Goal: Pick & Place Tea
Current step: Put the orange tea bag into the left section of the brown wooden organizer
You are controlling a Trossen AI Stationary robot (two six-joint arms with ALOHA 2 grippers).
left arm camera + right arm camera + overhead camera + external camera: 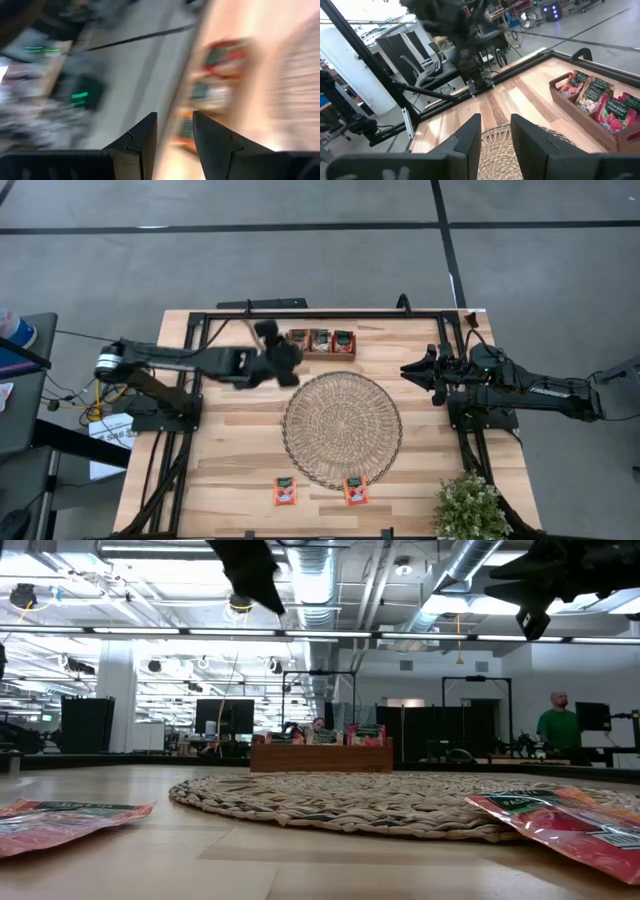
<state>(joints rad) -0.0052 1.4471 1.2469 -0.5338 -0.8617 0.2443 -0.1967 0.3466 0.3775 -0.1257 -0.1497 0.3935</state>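
Near the counter's (230,450) front edge, two red-orange flat square tea packets (285,491) are lying, well apart from the left pincer (283,360), which is hovering empty, slightly parted, beside the small brown wooden tray (322,342); the right pincer (415,368) is waiting, slightly parted too.

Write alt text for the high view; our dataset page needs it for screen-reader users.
Seen from above, a wooden table holds a round woven mat, a small wooden tray of tea packets at the far edge, and two red tea packets at the near edge. The left gripper hovers beside the tray; the right gripper waits at the right, well away from a potted plant.
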